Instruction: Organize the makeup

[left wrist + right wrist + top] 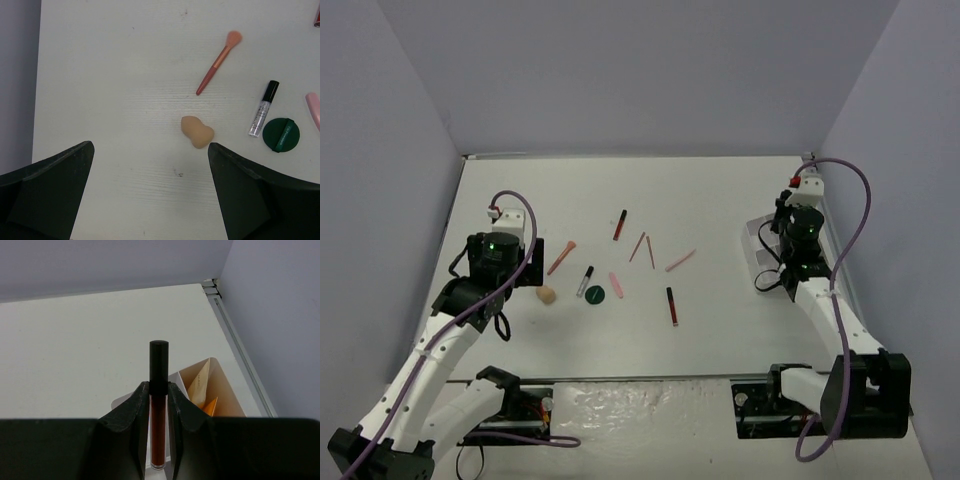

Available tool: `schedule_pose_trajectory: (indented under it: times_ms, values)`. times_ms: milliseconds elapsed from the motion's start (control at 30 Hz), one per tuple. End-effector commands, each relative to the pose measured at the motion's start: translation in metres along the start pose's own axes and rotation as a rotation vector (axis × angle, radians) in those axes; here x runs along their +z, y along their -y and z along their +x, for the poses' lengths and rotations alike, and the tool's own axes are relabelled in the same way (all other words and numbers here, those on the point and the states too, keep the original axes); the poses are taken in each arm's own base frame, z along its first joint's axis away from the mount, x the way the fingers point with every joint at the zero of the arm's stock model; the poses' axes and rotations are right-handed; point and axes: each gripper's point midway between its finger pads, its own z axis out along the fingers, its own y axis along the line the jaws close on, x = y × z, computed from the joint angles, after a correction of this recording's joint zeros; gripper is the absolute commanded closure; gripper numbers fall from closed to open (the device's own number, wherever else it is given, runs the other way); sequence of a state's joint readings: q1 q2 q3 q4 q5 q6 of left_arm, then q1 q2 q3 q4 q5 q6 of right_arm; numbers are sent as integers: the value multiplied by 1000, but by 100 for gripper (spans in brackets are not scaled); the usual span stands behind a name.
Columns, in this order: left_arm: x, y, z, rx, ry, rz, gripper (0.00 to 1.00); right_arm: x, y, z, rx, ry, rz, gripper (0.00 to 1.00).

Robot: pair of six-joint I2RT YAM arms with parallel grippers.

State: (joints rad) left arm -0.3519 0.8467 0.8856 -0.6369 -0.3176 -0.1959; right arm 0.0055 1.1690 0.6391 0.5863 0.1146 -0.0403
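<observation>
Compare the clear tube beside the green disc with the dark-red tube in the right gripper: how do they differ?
The clear tube has see-through contents; the dark-red tube is filled deep red. The clear tube lies flat on the table; the dark-red tube is clamped in the right gripper, cap jutting past it. Both are slim with black caps.

You get bright, even light over the white bench (740, 200); the beige foam sponge (197, 132) casts a faint shadow.

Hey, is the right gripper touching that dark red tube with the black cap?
Touching. The right wrist view shows the right gripper shut on the dark red tube, both fingers pressed against its sides.
</observation>
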Motion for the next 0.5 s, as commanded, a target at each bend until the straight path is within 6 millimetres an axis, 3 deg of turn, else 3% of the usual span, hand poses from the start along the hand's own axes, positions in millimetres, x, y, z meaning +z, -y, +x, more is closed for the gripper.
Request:
schedule_pose_trajectory:
  times_ms: [0, 467]
  values:
    - [-3, -1, -18, -44, 69, 0, 3, 19, 4, -17, -10, 96, 16, 100]
    - [-4, -1, -19, -43, 74, 5, 3, 50, 11, 20, -70, 12, 40, 100]
